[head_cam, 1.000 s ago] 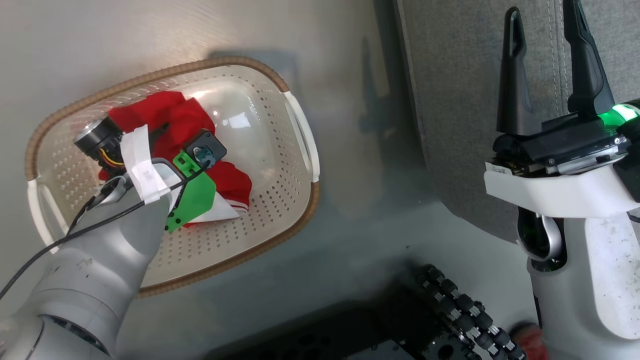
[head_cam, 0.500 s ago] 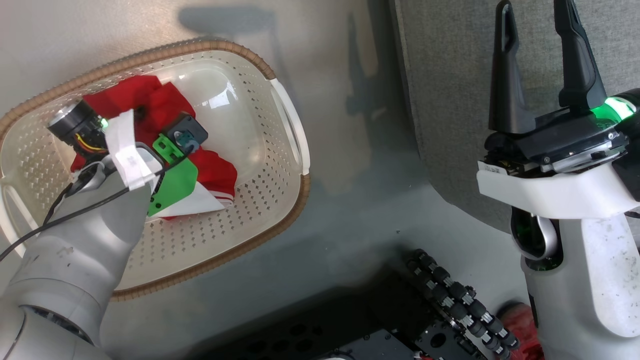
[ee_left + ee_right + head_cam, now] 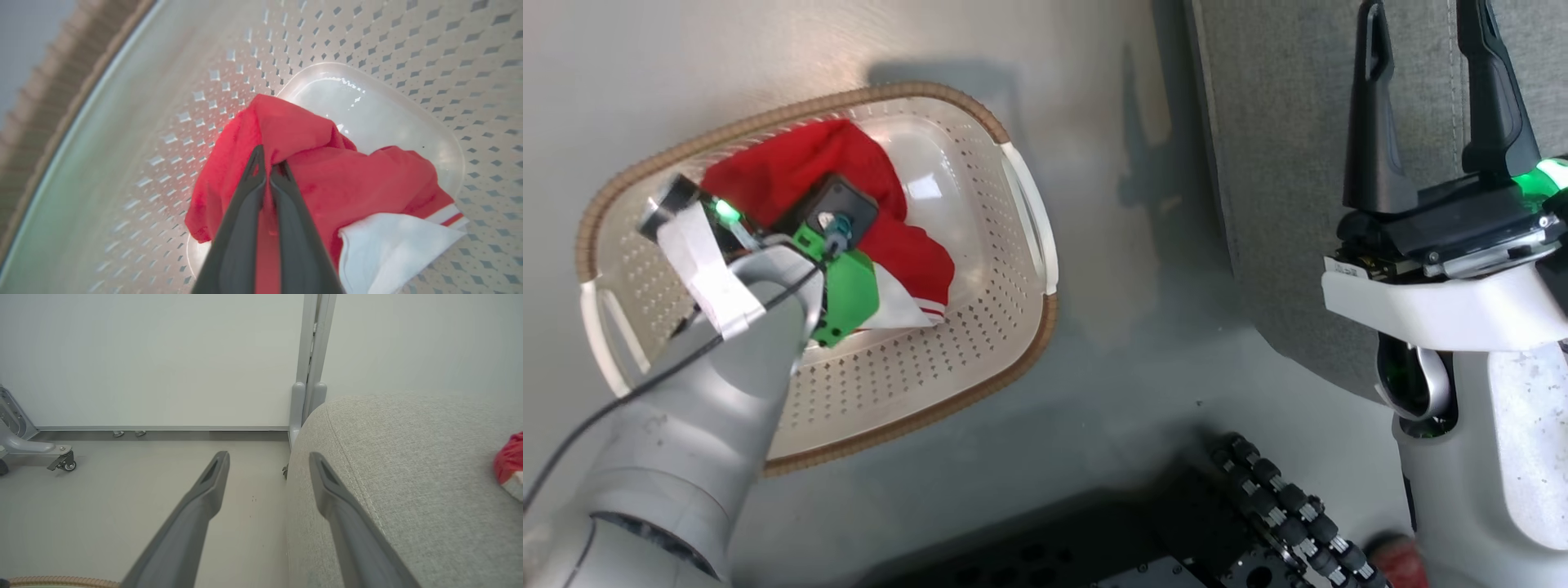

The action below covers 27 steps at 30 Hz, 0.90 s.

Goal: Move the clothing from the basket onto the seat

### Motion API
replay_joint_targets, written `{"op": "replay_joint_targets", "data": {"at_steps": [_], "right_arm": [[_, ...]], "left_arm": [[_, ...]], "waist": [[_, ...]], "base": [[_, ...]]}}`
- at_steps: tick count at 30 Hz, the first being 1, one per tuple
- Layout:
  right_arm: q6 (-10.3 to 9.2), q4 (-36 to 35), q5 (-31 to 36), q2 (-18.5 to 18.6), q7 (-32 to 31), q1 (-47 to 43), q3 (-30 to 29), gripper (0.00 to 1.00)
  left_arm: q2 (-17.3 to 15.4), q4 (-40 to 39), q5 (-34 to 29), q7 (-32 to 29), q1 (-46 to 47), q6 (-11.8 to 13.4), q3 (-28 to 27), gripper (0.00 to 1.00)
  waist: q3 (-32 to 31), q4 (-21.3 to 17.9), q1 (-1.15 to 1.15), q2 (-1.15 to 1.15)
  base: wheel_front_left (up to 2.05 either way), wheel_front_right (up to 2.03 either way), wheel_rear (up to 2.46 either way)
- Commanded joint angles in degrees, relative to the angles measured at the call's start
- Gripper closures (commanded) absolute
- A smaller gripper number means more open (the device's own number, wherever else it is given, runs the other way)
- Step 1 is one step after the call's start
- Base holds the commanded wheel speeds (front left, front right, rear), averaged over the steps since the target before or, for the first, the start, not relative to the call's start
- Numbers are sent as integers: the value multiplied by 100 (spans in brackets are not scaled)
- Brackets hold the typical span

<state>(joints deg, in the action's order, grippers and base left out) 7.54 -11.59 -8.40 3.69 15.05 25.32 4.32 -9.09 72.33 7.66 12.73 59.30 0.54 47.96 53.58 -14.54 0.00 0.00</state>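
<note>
Glossy pale-grey floor [image 3: 1111, 384], with the basket [image 3: 915, 91] standing on it near the light-grey seat [image 3: 1282, 163], a strip of floor between them. In the right wrist view, a plain white wall [image 3: 163, 355], a grey upright post [image 3: 311, 355] at the seat's corner, and a wheeled frame [image 3: 61, 460] at far left. In the left wrist view, deep inside the basket: left gripper [image 3: 269, 163] pressed together, pinching a raised fold of the red clothing [image 3: 347, 175], its white panel lying on the perforated bottom. From the head, that pinch hidden behind the wrist. Right gripper [image 3: 1421, 33] spread wide, holding nothing, over the seat's edge. On the seat, at the right wrist view's right margin, a second red-and-white garment [image 3: 508, 465].
</note>
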Motion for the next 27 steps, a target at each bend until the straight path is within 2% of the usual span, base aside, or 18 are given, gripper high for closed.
{"op": "replay_joint_targets", "data": {"at_steps": [1,5,7,10,18,27], "right_arm": [[-10,22,41,43,20,-94,-23,0],[-10,90,54,119,20,-272,-57,0],[-10,139,68,162,19,-398,-68,0],[-10,207,64,209,19,-585,-48,0],[-10,462,58,294,19,-1152,87,0],[-10,662,37,330,19,-1709,245,0]], "left_arm": [[61,-57,92,91,-158,53,-52,100],[160,-304,333,225,-525,97,-233,100],[233,-650,578,258,-782,74,-457,100],[176,-1345,835,250,-1254,81,-745,100],[52,-2817,894,248,-2458,262,-1189,100],[-34,-4367,778,248,-3559,440,-1689,100]], "waist": [[-390,230,0,0],[-890,403,0,0],[-1221,502,0,0],[-1677,624,0,0],[-2857,835,0,0],[-3922,852,0,0]], "base": [[0,0,0],[0,0,0],[0,0,0],[0,0,0],[0,0,0],[0,0,0]]}}
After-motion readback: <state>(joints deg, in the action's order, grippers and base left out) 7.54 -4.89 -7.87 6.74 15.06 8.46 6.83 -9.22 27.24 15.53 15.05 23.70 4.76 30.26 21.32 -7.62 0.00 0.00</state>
